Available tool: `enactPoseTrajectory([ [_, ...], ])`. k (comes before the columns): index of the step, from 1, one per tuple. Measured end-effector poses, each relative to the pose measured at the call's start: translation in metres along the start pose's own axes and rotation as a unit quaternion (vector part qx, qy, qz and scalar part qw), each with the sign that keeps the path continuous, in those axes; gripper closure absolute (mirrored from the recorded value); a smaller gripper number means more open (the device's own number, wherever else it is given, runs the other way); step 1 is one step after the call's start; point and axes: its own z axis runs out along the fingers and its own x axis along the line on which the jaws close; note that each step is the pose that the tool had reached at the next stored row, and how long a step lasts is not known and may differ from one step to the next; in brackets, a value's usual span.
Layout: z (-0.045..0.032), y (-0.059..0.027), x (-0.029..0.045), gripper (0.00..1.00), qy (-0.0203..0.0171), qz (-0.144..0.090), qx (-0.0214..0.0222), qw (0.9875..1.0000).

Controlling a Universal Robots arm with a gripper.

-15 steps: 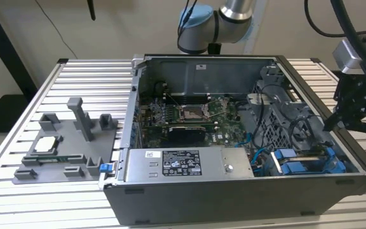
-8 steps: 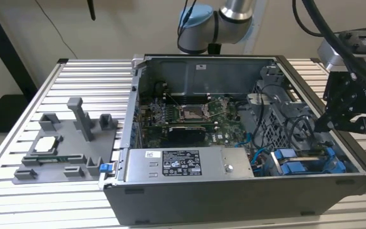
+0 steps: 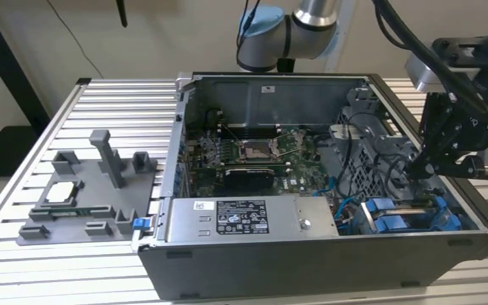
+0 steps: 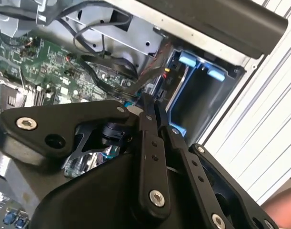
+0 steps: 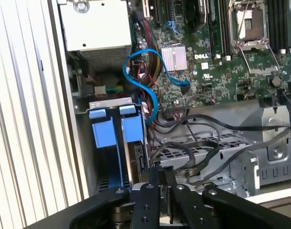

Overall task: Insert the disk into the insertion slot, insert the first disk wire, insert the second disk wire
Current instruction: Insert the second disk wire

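Where cables cross, claw (image 5: 160, 172) tips hidden.

Gripper (image 5: 160, 183), fingers closed together, sits beside the blue-tabbed insertion slot (image 5: 112, 143), near black cables (image 5: 193, 152)

The table (image 3: 23, 254) is ribbed, brushed silver metal. The computer case (image 3: 312, 270) is matt dark grey outside, bare dull steel within. The insertion slot (image 5: 114, 157) carries glossy blue plastic tabs. The hand (image 4: 152, 112) is smooth black, satin-finished, with shiny screws.
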Motion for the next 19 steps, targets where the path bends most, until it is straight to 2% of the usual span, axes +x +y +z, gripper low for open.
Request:
enactPoseTrajectory([
  [2, -0.002, 0.0046, 0.0004, 1.0, 0.0034, -0.002, 0.0003, 1.0],
  [3, -0.0022, 0.0064, 0.0007, 1.0, 0.0064, -0.003, 0.0006, 1.0],
  [6, -0.0022, 0.008, 0.0009, 1.0, 0.0179, -0.014, 0.0001, 0.9997],
  [8, -0.0021, 0.0081, 0.0009, 1.0, 0.0249, -0.021, -0.0029, 0.9995],
  [11, -0.0005, 0.0083, 0.0012, 1.0, 0.0269, -0.029, -0.0059, 0.9992],
  [19, 0.0005, 0.0082, 0.0014, 1.0, 0.0269, -0.033, -0.0064, 0.9991],
])
